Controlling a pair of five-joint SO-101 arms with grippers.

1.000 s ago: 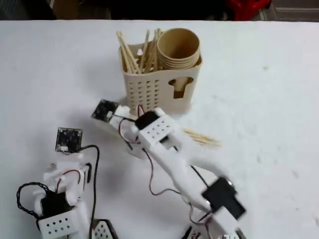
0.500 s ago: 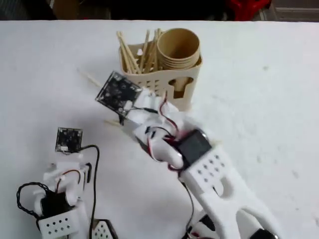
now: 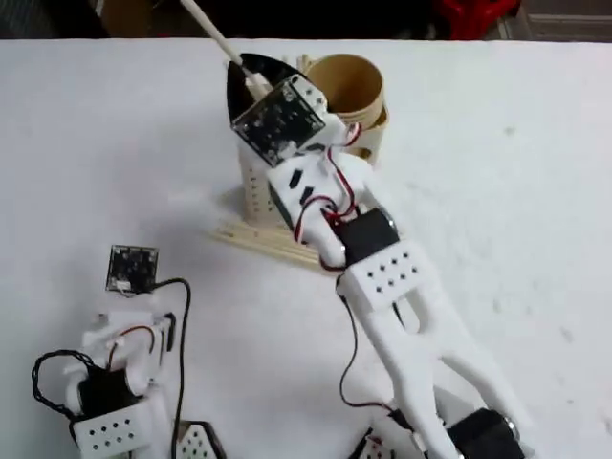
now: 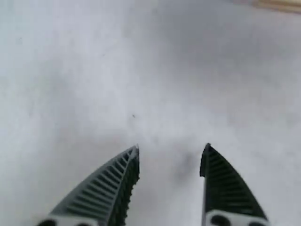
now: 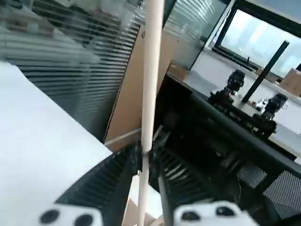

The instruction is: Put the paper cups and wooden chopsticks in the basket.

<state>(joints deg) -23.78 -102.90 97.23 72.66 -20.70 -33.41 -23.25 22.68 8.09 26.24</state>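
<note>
My right gripper (image 3: 251, 76) hangs over the left half of the cream basket (image 3: 251, 186), shut on one wooden chopstick (image 3: 210, 29) that points up and away to the far left. In the right wrist view that chopstick (image 5: 150, 70) runs straight up from between the closed fingers (image 5: 127, 169). A stack of paper cups (image 3: 349, 84) stands in the basket's right half. Several chopsticks (image 3: 263, 241) lie on the table in front of the basket. My left gripper (image 4: 171, 148) is open just above bare table, holding nothing.
The right arm (image 3: 392, 287) stretches from the near right edge across to the basket and hides most of it. The left arm (image 3: 110, 382) sits folded at the near left corner. A chopstick tip (image 4: 277, 4) lies beyond the left gripper.
The right arm has risen from the table in front of the basket to above it, carrying one chopstick. The chopsticks on the table are now uncovered. The left arm has not moved.
</note>
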